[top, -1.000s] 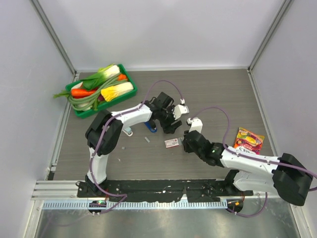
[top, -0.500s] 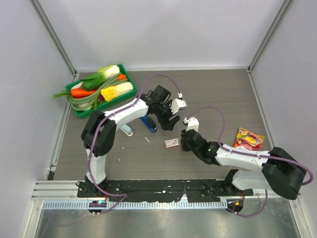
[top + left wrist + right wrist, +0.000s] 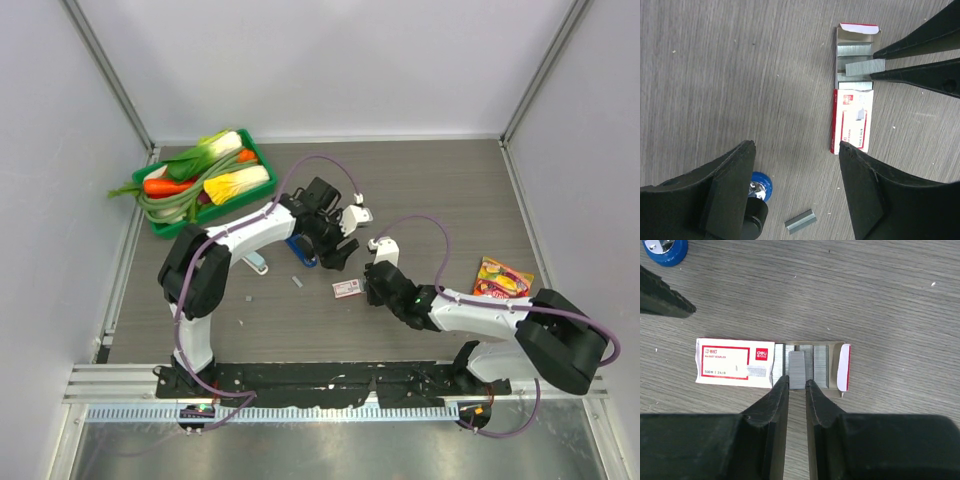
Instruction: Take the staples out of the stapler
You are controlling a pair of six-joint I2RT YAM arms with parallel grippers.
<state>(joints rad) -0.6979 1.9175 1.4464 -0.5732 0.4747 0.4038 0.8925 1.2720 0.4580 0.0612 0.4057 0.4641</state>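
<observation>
**Top view.** Two arms reach over a grey wood-grain counter (image 3: 430,190). The left hand (image 3: 338,255) hangs just beside the blue stapler (image 3: 302,255). The right hand (image 3: 366,290) points at a small red-and-white staple box (image 3: 346,289) from the right. The staples (image 3: 297,282), a tiny silvery strip, lie loose on the counter between the blue stapler and the box, touching neither. A pale blue stapler (image 3: 258,265) lies further left, apart from the rest. A green tray (image 3: 175,228) of vegetables (image 3: 200,175) sits at the far left. A bright snack packet (image 3: 502,282) lies near the right edge.

**Left wrist view.** The left hand (image 3: 795,147) is spread wide and holds nothing; its dark fingers (image 3: 725,190) frame bare counter. The staples (image 3: 801,221) lie between them near the lower edge, tilted, with the blue stapler (image 3: 761,186) just beside one finger. The box (image 3: 852,125) lies beyond the fingertips, its end flap open.

**Right wrist view.** The right hand (image 3: 796,381) is almost closed. Its two fingers (image 3: 777,400) pinch a second strip (image 3: 797,362), short and silvery, over the rows of staples in the open end of the box (image 3: 735,367). Whether this strip touches the rows beneath cannot be told.
</observation>
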